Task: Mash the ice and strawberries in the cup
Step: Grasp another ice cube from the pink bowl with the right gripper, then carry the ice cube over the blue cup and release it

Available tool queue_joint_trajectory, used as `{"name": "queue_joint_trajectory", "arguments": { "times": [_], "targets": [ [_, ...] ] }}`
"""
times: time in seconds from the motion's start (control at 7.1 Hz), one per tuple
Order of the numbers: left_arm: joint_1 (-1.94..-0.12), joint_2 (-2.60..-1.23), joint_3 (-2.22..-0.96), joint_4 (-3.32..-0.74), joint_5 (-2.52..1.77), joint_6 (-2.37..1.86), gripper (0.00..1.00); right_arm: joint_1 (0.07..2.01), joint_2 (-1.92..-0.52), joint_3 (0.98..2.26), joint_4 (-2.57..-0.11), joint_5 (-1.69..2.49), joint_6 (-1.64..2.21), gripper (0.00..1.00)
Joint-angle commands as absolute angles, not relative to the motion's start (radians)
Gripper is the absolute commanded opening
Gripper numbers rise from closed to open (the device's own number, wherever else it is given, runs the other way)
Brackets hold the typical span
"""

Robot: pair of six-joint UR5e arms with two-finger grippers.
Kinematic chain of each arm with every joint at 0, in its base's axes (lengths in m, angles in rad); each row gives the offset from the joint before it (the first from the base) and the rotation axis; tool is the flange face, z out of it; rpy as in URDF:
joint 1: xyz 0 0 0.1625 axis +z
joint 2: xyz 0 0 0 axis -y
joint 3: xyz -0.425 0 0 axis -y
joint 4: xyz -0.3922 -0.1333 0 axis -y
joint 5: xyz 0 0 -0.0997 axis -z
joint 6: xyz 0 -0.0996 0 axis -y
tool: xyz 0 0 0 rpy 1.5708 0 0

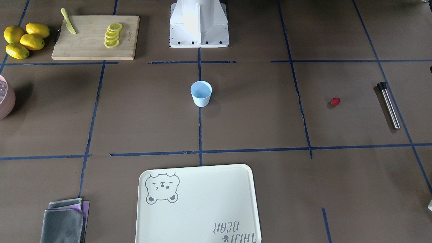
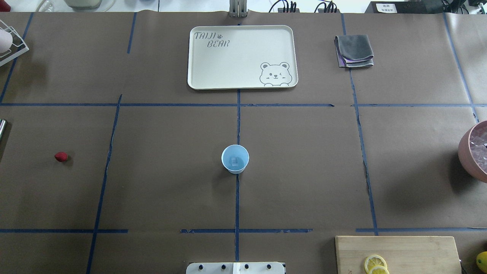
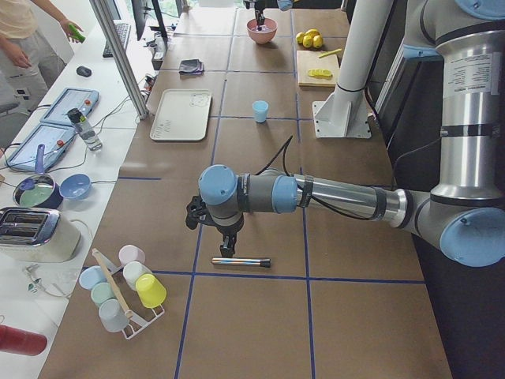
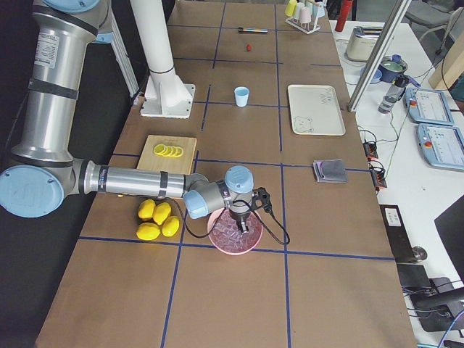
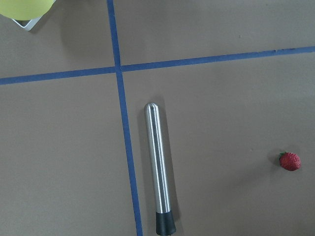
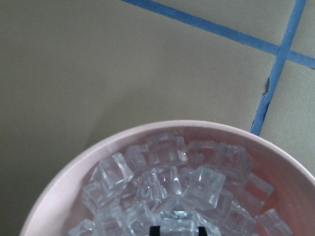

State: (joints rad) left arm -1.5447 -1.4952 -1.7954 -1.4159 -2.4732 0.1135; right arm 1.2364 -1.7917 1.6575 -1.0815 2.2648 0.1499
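The pale-blue cup (image 2: 235, 159) stands upright at the table's middle with one clear ice chunk (image 2: 234, 161) inside; it also shows in the front view (image 1: 201, 93). The strawberry (image 1: 335, 101) lies on the table far to the robot's left, also in the left wrist view (image 5: 290, 161). My left gripper (image 3: 229, 237) hangs above a steel muddler (image 5: 158, 167); I cannot tell whether it is open or shut. My right gripper (image 6: 177, 230) is down in the pink bowl (image 6: 98, 147), its two black tips close on either side of an ice cube (image 6: 178, 219).
The pink bowl (image 2: 473, 152) holds several ice cubes at the robot's far right. Lemons (image 1: 23, 40) and a cutting board (image 1: 91, 47) with lemon slices and a knife sit near the base. A cream tray (image 2: 241, 57), a grey cloth (image 2: 354, 51) and a cup rack (image 3: 122, 284) stand further out.
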Motion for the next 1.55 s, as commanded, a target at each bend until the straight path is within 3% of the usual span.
{"name": "queue_joint_trajectory", "arguments": {
  "times": [0.0,0.42,0.56,0.99,1.41],
  "targets": [
    [-1.545,-1.496,-1.795,-1.414,-2.479,0.114,1.0,1.246,-1.775,1.719,-1.091,2.267,0.173,0.0],
    [-1.545,-1.494,-1.793,-1.414,-2.479,0.115,1.0,1.131,-1.669,1.992,-1.155,2.286,0.757,0.0],
    [-1.545,-1.494,-1.793,-1.414,-2.479,0.115,1.0,1.038,-1.557,2.018,-1.152,2.283,1.03,0.0],
    [-1.545,-1.496,-1.787,-1.416,-2.479,0.115,1.0,0.65,-1.224,2.002,-1.193,1.997,1.543,0.01],
    [-1.545,-1.496,-1.789,-1.416,-2.479,0.115,1.0,0.392,-0.946,1.839,-1.341,1.699,1.679,0.02]
  ]
}}
